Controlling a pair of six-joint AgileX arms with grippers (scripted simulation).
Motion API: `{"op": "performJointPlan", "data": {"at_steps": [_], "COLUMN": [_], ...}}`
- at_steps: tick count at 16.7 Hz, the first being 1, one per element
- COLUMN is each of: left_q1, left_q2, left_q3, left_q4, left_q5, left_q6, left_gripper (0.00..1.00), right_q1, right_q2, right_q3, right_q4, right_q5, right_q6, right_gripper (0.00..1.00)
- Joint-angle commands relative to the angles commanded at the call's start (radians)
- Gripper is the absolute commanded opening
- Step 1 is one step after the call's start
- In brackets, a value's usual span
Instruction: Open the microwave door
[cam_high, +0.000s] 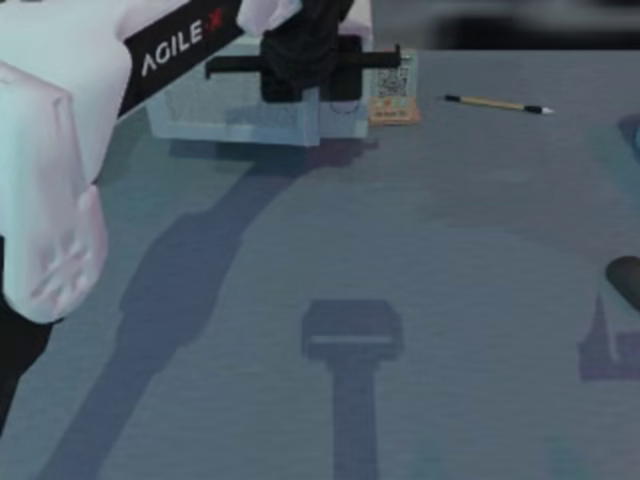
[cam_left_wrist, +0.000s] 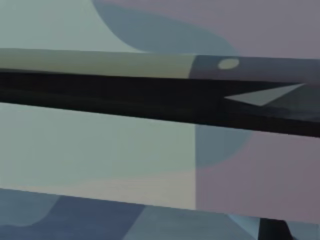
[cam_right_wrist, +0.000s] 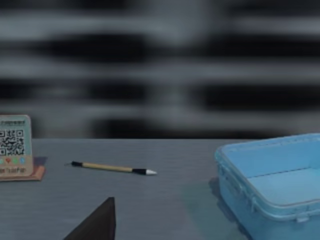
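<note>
White and boxy, the microwave (cam_high: 240, 110) sits at the upper left of the top view, its front largely hidden beneath the left gripper (cam_high: 300, 65), which hovers directly over it; whether its fingers are apart cannot be told. A paintbrush (cam_high: 497, 104) lies well right. The right arm is parked at the right edge.

You are looking at a matt grey worktop (cam_high: 420, 260) with a faint woven grain. The microwave (cam_high: 235, 115) is showing a smooth, pale casing. The blue bin (cam_right_wrist: 272, 175) is looking like translucent, glossy plastic, and the pen (cam_right_wrist: 112, 168) like tan wood.
</note>
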Motion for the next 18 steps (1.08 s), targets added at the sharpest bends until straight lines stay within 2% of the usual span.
{"op": "performJointPlan", "data": {"at_steps": [18], "left_q1": [-0.002], "left_q2": [-0.032], "left_q3": [-0.047], "left_q4": [0.026], "left_q5": [-0.005], "left_q6": [-0.005], "left_gripper": [0.0], "right_q1": [0.0], "right_q2": [0.0], "right_q3": [0.0], "right_q4": [0.0], "right_q5": [0.0], "right_q6": [0.0], "right_gripper": [1.0]}}
